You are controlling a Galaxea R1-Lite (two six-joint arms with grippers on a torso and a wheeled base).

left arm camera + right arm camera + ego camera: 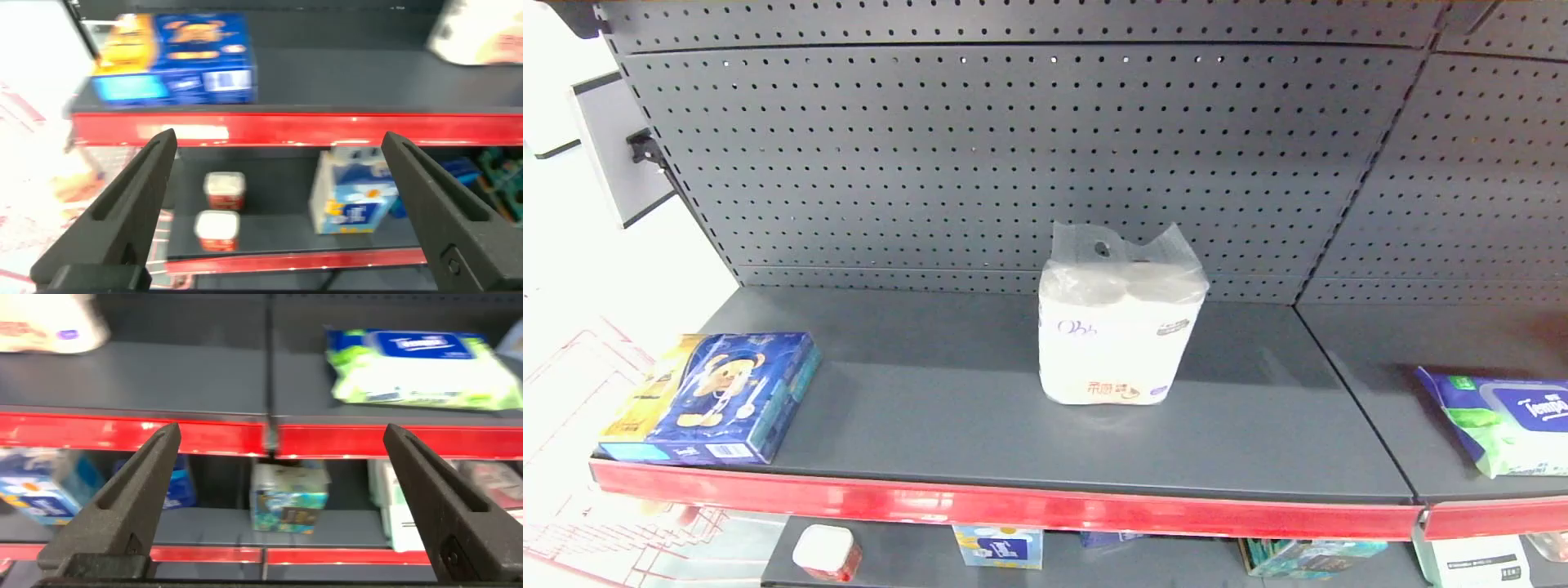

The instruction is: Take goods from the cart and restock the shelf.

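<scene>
Judging progress from the shelf [947, 408], I'd say the restock has barely started or sits between trips. One roll pack [1121, 327] stands upright near the middle of the board, and I'll place everything else from it. Well off to the roll pack's left, at the shelf's front corner, lies a flat blue box [715, 396]. Well off to its right, past the seam into the next bay, lies a green-and-white wipes pack [1503, 420]. Wide bare stretches of board lie on both sides of the roll pack, so I reckon plenty of stocking is left.

The cart [580, 408], a red wire frame, sits further left than the blue box and lower than the roll pack. It is too washed out for me to tell what it holds.

My left tool [279, 140] has its fingers spread wide with nothing between them, and so does my right tool [282, 433]. Both face the red strip [1013, 506] along the shelf's front edge, below the roll pack's level. Neither carries goods, so the next pick looks to be due at the cart.

Behind the roll pack rises a dark pegboard back [1013, 163], and the board under it is matte grey. Below it a lower shelf [907, 563] carries small boxes and tubs.
</scene>
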